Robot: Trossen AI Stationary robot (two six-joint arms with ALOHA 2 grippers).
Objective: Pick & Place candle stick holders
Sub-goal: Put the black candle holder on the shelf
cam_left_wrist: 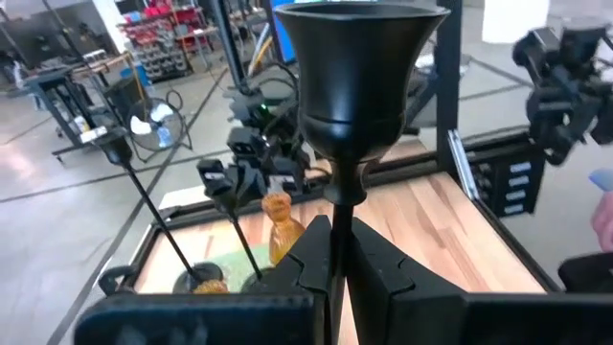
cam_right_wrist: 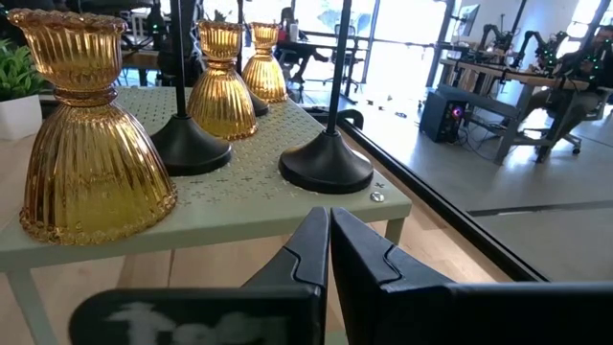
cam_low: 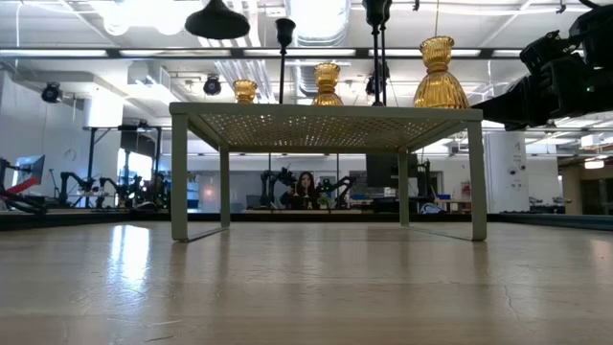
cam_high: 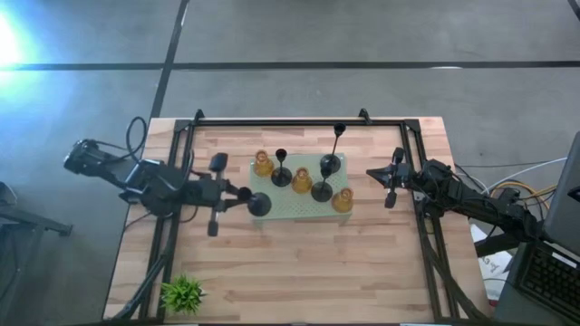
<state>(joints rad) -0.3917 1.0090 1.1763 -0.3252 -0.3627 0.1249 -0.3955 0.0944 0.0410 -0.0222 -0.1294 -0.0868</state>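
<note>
Black candle stick holder (cam_left_wrist: 359, 86) is up off the table (cam_high: 362, 272), its thin stem pinched in the left claw (cam_high: 243, 194) just off the pale green stand (cam_high: 294, 206), left edge. Carry step, I'd say; next it wants a clear spot on the stand and a straight, upright set-down. Count: three amber holders (cam_right_wrist: 91, 144), four black including this one. Right claw (cam_right_wrist: 329, 235) waits at the stand's right side, fingers together, empty.

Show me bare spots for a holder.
Open: the wooden table between the pale green perforated stand and the small leafy plant. Crowded: the stand top, full of amber ribbed holders and black stemmed holders; the left gripper holds another.
</note>
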